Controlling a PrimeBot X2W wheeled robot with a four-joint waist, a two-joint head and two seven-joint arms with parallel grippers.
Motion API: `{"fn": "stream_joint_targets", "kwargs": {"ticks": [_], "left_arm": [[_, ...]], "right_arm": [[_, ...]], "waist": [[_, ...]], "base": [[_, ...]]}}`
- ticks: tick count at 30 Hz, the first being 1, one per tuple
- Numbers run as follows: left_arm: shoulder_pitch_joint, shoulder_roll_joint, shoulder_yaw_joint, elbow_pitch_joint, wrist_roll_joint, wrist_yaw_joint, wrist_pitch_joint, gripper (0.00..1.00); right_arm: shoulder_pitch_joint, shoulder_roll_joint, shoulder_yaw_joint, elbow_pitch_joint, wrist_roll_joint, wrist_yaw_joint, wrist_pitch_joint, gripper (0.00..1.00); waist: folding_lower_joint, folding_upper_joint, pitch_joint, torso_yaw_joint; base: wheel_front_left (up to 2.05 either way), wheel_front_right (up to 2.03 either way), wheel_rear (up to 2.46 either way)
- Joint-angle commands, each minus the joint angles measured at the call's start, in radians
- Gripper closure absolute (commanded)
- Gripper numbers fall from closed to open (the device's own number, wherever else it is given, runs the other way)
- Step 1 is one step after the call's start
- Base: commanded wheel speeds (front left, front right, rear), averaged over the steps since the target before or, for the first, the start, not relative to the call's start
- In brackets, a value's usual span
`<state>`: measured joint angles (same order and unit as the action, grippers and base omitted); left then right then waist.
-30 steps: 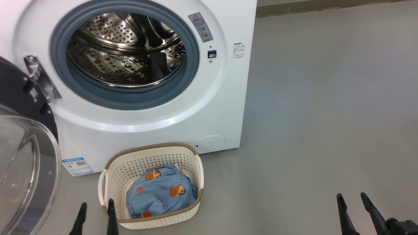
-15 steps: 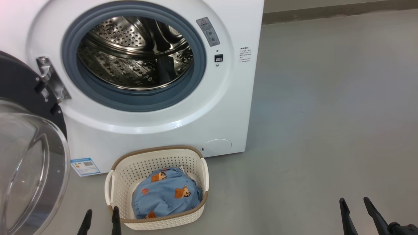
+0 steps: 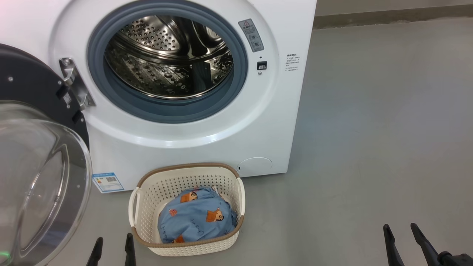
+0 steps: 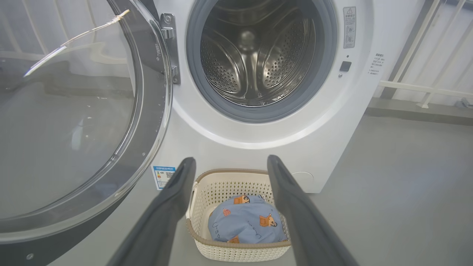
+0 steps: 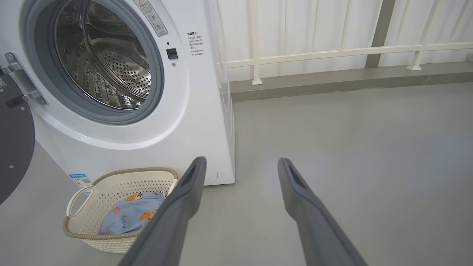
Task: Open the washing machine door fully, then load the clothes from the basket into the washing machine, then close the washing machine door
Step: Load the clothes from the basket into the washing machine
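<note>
Grey smooth floor (image 3: 369, 129) carries the white box-shaped washer (image 3: 207, 147), and the basket (image 3: 188, 167) stands just before it, below the shiny steel drum (image 3: 166, 66). The door (image 3: 26, 81) is swung open on my left, with its glass bowl bulging toward me. The clothes (image 3: 196, 220) lie as one soft blue bundle in the basket.

My left gripper (image 3: 114, 237) hangs wide and empty just beside the basket. My right gripper (image 3: 400, 226) is also wide and empty, well apart over bare floor.

I think the light plastic basket can slide or tip if a finger catches its perforated wall. Loose fabric can slip from me, or drape over the grey rubber gasket (image 3: 111, 92) and later block the door. A careless swing of my left arm may knock the glossy door.
</note>
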<state>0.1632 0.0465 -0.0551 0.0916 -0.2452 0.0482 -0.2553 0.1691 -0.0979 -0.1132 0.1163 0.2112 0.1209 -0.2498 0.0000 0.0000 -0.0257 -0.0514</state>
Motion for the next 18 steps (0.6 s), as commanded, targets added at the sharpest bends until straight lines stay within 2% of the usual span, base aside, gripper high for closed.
{"fn": "stream_joint_targets", "kwargs": {"ticks": [1,18], "left_arm": [[-0.042,0.004,0.033,-0.027,-0.004,0.004,-0.006,0.00],[-0.037,0.004,0.032,-0.024,-0.016,0.007,-0.006,0.00]], "right_arm": [[-0.022,-0.019,0.024,-0.023,-0.011,0.010,-0.012,0.00],[-0.018,-0.019,0.023,-0.021,-0.010,0.010,-0.012,0.00]], "waist": [[0.0000,0.0000,0.000,0.002],[0.0000,0.0000,-0.012,0.007]], "base": [[0.00,0.00,0.00],[0.00,0.00,0.00]]}}
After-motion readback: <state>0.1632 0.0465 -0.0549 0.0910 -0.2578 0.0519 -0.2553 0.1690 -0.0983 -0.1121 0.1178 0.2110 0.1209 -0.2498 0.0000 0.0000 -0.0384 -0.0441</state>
